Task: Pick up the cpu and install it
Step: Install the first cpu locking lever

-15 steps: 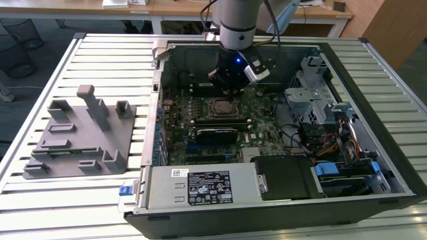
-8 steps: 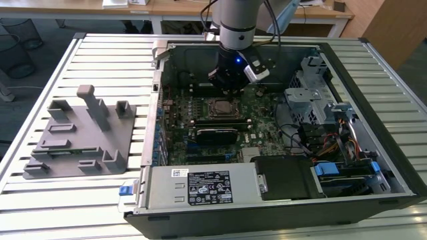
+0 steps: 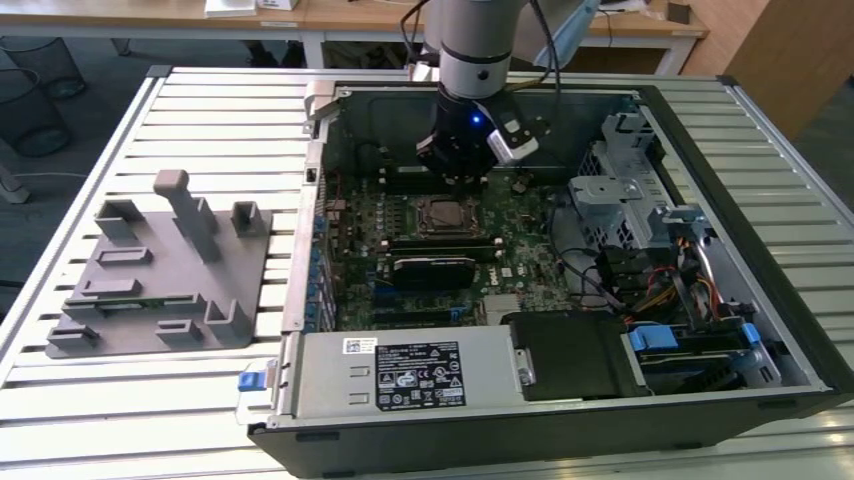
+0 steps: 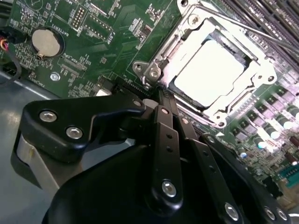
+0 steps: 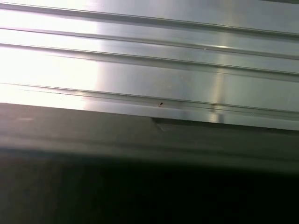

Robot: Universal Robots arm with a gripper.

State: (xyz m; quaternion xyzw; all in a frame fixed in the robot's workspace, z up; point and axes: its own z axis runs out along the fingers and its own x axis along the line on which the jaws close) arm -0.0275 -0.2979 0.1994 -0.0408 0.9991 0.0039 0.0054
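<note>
The cpu (image 4: 209, 70) lies flat inside the metal socket frame (image 4: 156, 58) on the green motherboard (image 4: 107, 32), its silvery top glaring in the light. In the exterior view the cpu (image 3: 445, 213) sits in the middle of the board inside the open computer case. My gripper (image 4: 159, 95) hangs just beside the socket's edge, its black fingers (image 4: 164, 121) pressed together with nothing between them. In the exterior view the gripper (image 3: 461, 180) is a little above and behind the socket.
A grey plastic holder tray (image 3: 160, 270) rests on the slatted aluminium table (image 3: 214, 110) at the exterior view's left. The case holds a power supply (image 3: 400, 375), drive cages (image 3: 627, 190) and cables. The first wrist view shows the table slats (image 5: 149, 60) and a dark edge.
</note>
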